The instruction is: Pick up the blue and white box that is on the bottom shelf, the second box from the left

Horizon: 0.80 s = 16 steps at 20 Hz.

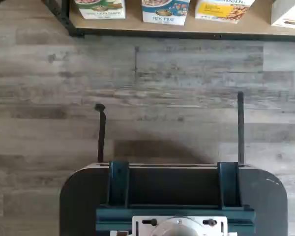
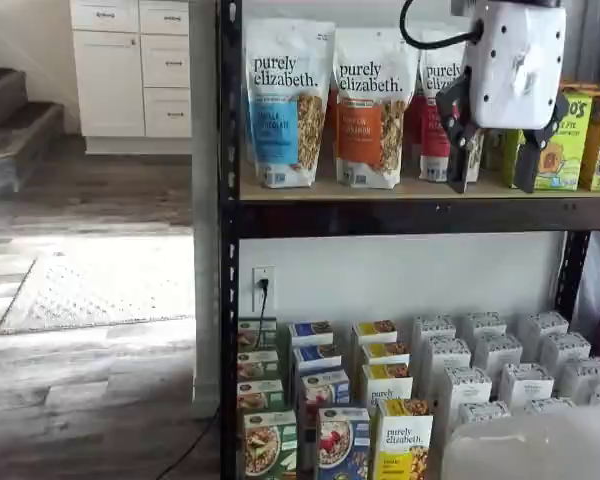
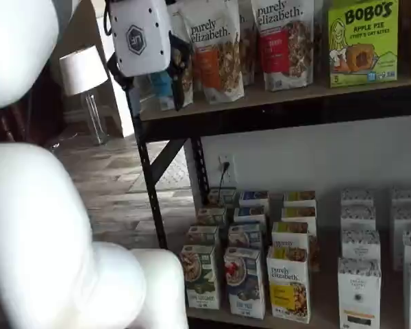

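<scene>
approach step, not yet begun in earnest. gripper (image 2: pixel 497 168) hangs high in front of the upper tier, level with the granola pouches (image 2: pixel 286 100), well above and apart from the target. two black fingers spread with a plain gap between them in both shelf views, nothing held; same gripper (image 3: pixel 155 103) seen from the other side, empty.

target: blue and white box (image 2: pixel 342 443) at the front of its column on the bottom shelf (image 3: pixel 212 317), upright, facing outward. green carton (image 2: pixel 269 444) just beside it on one side, yellow carton (image 2: pixel 404 445) just beside it on the other; gaps between them look narrow, touching or not cannot be told. more blue cartons stand in file behind it. in a shelf view the same box (image 3: pixel 245 281) shows a dark-blue face with a bowl picture and red berries, pale band near the top. in the wrist view only the lower part of the box (image 1: pixel 165 12) shows at the shelf edge, grey plank floor (image 1: pixel 152 98) filling most of the picture, with the dark teal-bracketed mount (image 1: pixel 174 189) at the edge.

judgement on next move: calls for a long descent from the upper tier to the lowest one, then a forward reach under the tan board (image 2: pixel 420 188). fingers need to straddle the blue carton alone, so alignment with its column matters; close neighbours leave little room, risk of nudging green or yellow carton. light cardboard, likely to tip if pushed from the front before the grip closes.
</scene>
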Each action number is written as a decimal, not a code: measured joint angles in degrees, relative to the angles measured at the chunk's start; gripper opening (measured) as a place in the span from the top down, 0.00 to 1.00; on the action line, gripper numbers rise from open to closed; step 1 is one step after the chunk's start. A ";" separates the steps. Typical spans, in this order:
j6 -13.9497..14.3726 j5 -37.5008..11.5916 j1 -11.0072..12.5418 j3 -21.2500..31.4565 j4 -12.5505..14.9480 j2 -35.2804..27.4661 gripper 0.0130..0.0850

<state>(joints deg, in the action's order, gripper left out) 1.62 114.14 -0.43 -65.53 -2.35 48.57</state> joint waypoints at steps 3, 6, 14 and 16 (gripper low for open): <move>0.01 3.35 0.13 -1.71 -0.21 -2.03 0.00; 0.09 3.47 -0.09 -1.79 0.05 -2.14 0.00; 0.91 1.82 -1.28 0.03 0.83 -2.12 0.00; 1.41 0.63 -1.78 1.38 0.76 -1.80 0.00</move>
<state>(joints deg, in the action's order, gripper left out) 3.03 114.78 -2.21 -64.15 -1.59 46.77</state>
